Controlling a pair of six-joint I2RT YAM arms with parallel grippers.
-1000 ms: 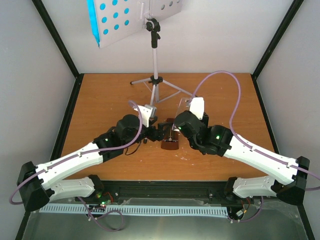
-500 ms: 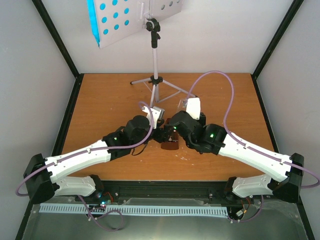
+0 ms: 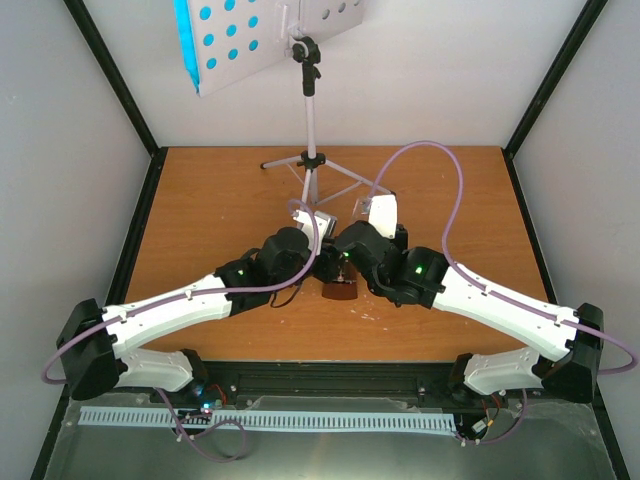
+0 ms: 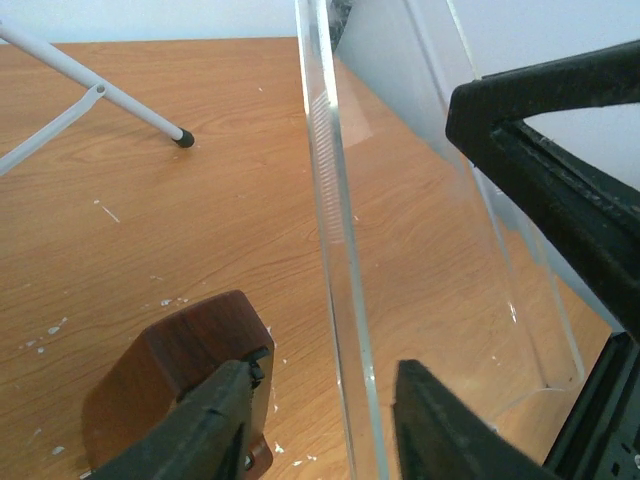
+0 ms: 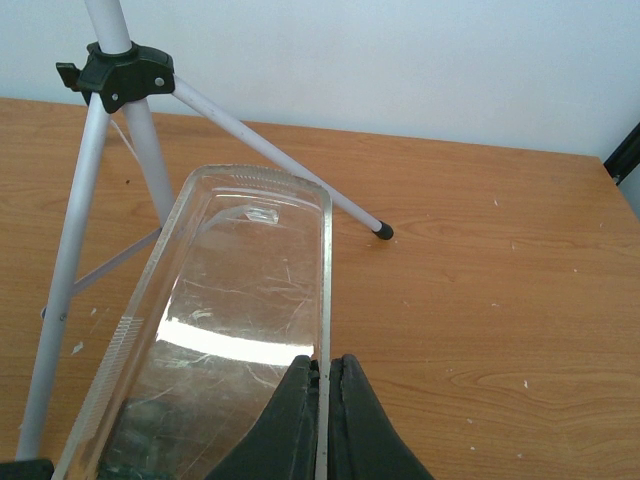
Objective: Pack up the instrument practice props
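The brown metronome (image 3: 340, 291) sits mid-table, its wooden body (image 4: 180, 370) beside my left fingers. Its clear cover (image 5: 230, 330) is off the body and tilted, and my right gripper (image 5: 322, 400) is shut on the cover's rim. My left gripper (image 4: 325, 420) stands open astride the cover's other edge (image 4: 335, 280), one finger (image 4: 215, 420) on each side with gaps showing. In the top view both grippers meet above the metronome: left gripper (image 3: 325, 262), right gripper (image 3: 347, 258). The white music stand (image 3: 311, 130) stands at the back, a blue sheet (image 3: 183, 35) behind its hole-punched desk (image 3: 240, 45).
The stand's thin tripod legs (image 4: 100, 92) spread over the table just behind the grippers, one rubber foot (image 5: 382, 231) near the cover. Black frame posts (image 3: 110, 80) and white walls close in the orange table (image 3: 200, 200).
My left arm has reached further right to the cover and its jaws have narrowed around the cover's edge. My right arm has shifted slightly left, still gripping the cover.
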